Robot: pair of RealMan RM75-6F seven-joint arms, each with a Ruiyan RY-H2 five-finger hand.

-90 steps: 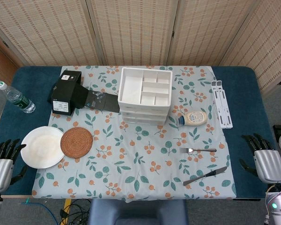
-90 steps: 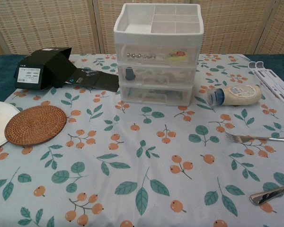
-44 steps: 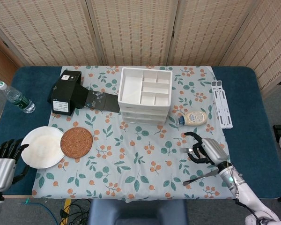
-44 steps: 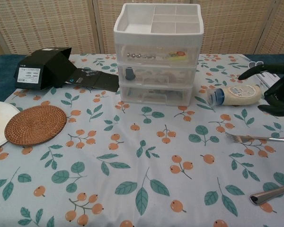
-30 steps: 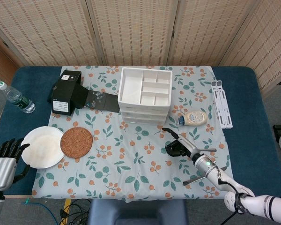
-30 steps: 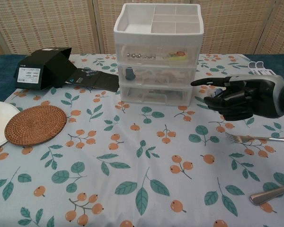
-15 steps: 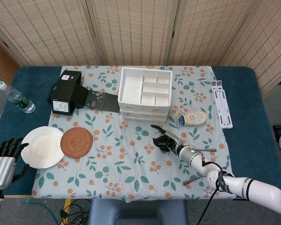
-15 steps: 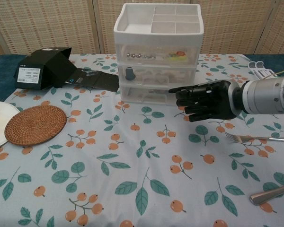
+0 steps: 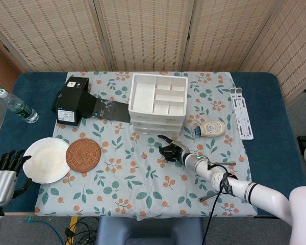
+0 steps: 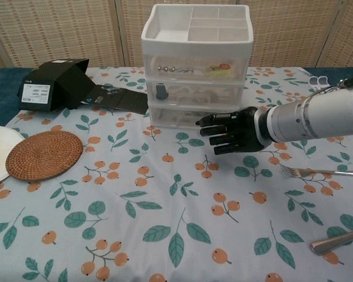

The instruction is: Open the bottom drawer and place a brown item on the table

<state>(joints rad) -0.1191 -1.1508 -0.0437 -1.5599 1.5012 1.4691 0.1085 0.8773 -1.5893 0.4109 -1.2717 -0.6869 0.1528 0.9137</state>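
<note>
My right hand (image 10: 234, 133) hung low over the worktop (image 9: 143, 178), just in front of the bottom drawer (image 10: 191, 117) of the white drawer unit (image 9: 158, 104), which stood toward the middle of the far edge. Its fingers (image 10: 215, 130) were spread loosely and pointed at the drawer front, holding nothing; I could not tell whether they touched it. All three drawers sat flush, so as I judged it, nothing of the task was done: the bottom drawer was yet to be pulled out, and the brown item, which I could not make out through the cloudy front, was yet to be lifted out and set down. My left hand (image 9: 2, 178) waited empty, fingers apart, off the near left corner beside the white plate (image 9: 45, 160).
</note>
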